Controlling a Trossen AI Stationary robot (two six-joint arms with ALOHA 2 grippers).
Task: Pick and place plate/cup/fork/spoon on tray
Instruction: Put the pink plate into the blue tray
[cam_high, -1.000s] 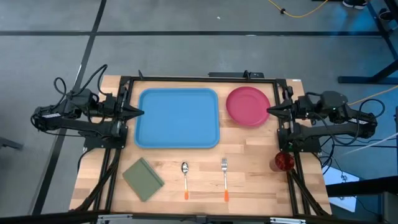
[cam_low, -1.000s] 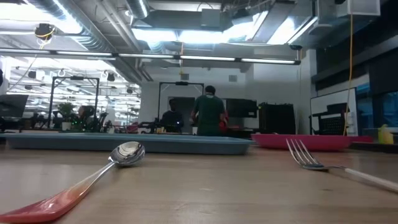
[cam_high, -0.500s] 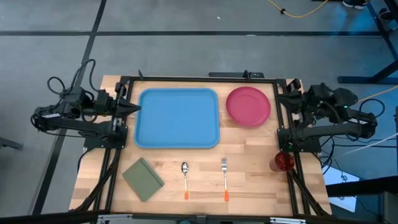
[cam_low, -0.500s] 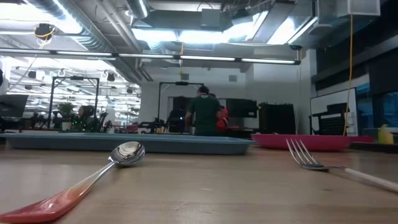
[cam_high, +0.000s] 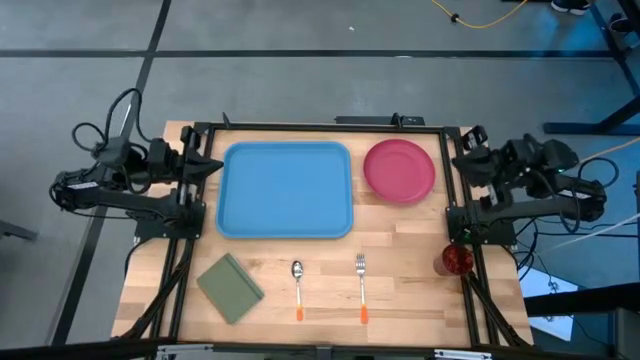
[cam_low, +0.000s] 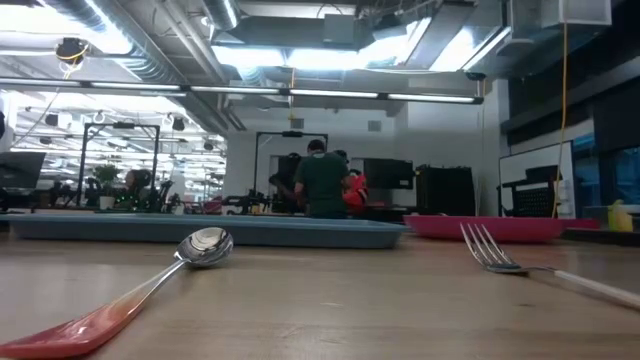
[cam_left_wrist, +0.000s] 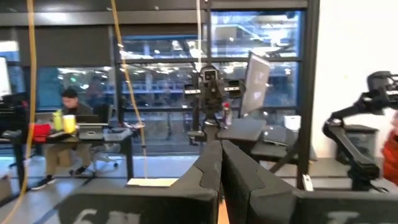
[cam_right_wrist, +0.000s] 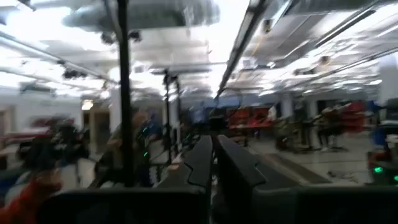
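On the counter (cam_high: 410, 245), seen from above: the tray (cam_high: 286, 189), light blue and rectangular, lies toward the far edge, left of centre, with nothing on it. The plate (cam_high: 399, 169), round and pink-red, lies just beside the tray's right rim, flat on the wood. Nearer the front edge, the spoon (cam_high: 297, 286) and the fork (cam_high: 361, 283) lie side by side but apart, heads toward the tray and orange handles toward the front, the spoon on the left. An olive-green pad (cam_high: 230, 287) lies tilted to the left of the spoon. The cup (cam_high: 456, 259), dark red, stands at the right edge of the counter, against the frame of the right arm.

The left tool (cam_high: 214, 166) is held at the left edge, just off the tray's left rim; in its wrist view its fingers (cam_left_wrist: 208, 171) are pressed together on nothing. The right tool (cam_high: 466, 158) is held at the right edge, near the plate but not touching it; its fingers (cam_right_wrist: 200, 158) stand nearly together with a thin gap and hold nothing.

From counter height, the spoon (cam_low: 150, 285) and fork (cam_low: 510, 260) lie in the foreground, the tray (cam_low: 210, 229) and plate (cam_low: 490, 227) behind them. A person (cam_low: 320, 182) in a green top stands in the room beyond; another person (cam_left_wrist: 67, 134) sits at a desk.
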